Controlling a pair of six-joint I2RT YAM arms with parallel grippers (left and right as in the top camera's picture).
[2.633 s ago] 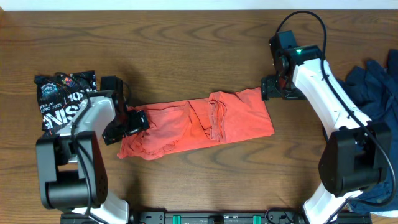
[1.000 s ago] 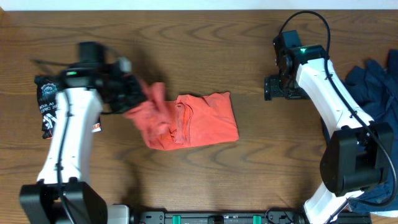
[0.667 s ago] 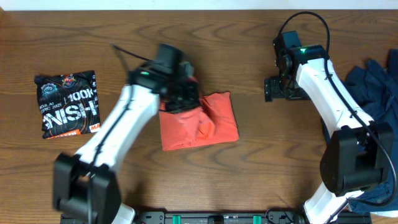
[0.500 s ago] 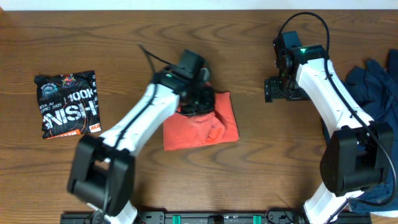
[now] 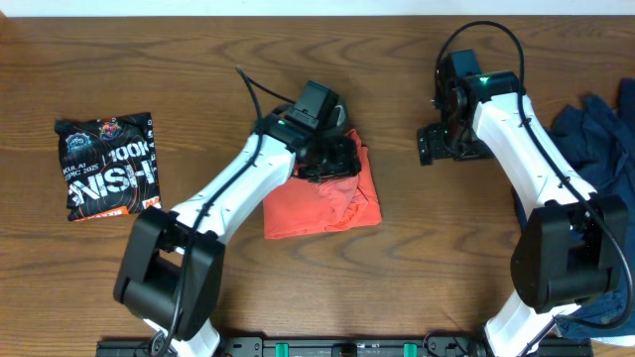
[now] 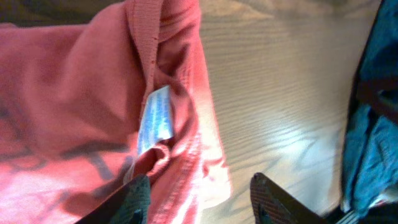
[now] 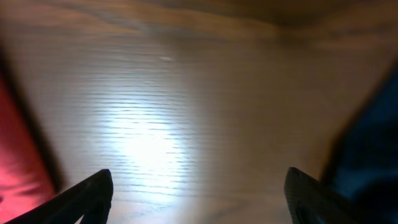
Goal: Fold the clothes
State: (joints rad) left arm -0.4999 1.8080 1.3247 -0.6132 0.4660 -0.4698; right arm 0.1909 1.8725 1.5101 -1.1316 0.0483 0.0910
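Note:
The coral-red shirt (image 5: 317,203) lies in the middle of the table, folded into a compact rectangle. My left gripper (image 5: 337,159) hovers over its upper right corner with the jaws apart. In the left wrist view the shirt's hem and white label (image 6: 155,121) lie below, between the spread fingertips (image 6: 134,199), and nothing is pinched. My right gripper (image 5: 429,144) stands open over bare wood to the right of the shirt. Its wrist view shows only table between the fingers (image 7: 93,193), with the red shirt (image 7: 15,162) at the left edge.
A folded black shirt with white and orange print (image 5: 107,164) sits at the far left. A crumpled dark-navy shirt (image 5: 600,129) lies at the right edge, beside the right arm's base, and shows in the left wrist view (image 6: 367,155).
The left arm swept from the left across to the right, carrying the shirt's left side over onto the rest. Its jaws have since opened and let go. The right arm has barely moved.

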